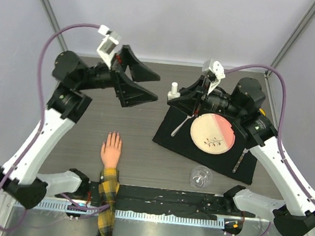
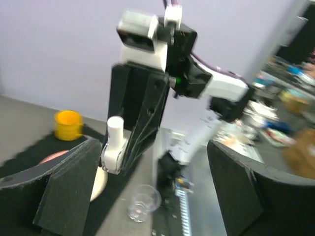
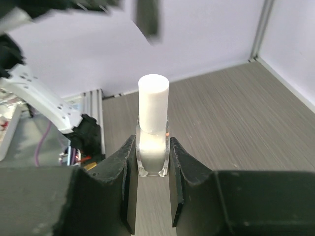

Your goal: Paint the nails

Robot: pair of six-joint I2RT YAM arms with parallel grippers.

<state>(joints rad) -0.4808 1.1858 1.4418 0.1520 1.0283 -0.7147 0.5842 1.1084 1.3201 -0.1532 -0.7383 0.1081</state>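
The peach fake hand (image 1: 111, 148) lies palm down at the front left, fingers pointing away, with its yellow-and-black plaid sleeve (image 1: 108, 196) trailing off the near edge. Its nails (image 1: 113, 136) are too small to tell apart. My right gripper (image 1: 178, 97) is shut on a small clear nail-polish bottle with a white cap (image 1: 174, 89), held upright above the table; the right wrist view shows the bottle (image 3: 153, 142) pinched between both fingers. My left gripper (image 1: 146, 82) is open and empty, raised to the bottle's left and facing it. The left wrist view shows the bottle (image 2: 113, 143) too.
A black mat (image 1: 196, 151) at the right holds a round cream-and-pink plate (image 1: 213, 132) and thin tools (image 1: 239, 161). A clear glass cup (image 1: 201, 176) stands at the mat's front edge. A yellow cup (image 2: 68, 124) sits behind the right arm.
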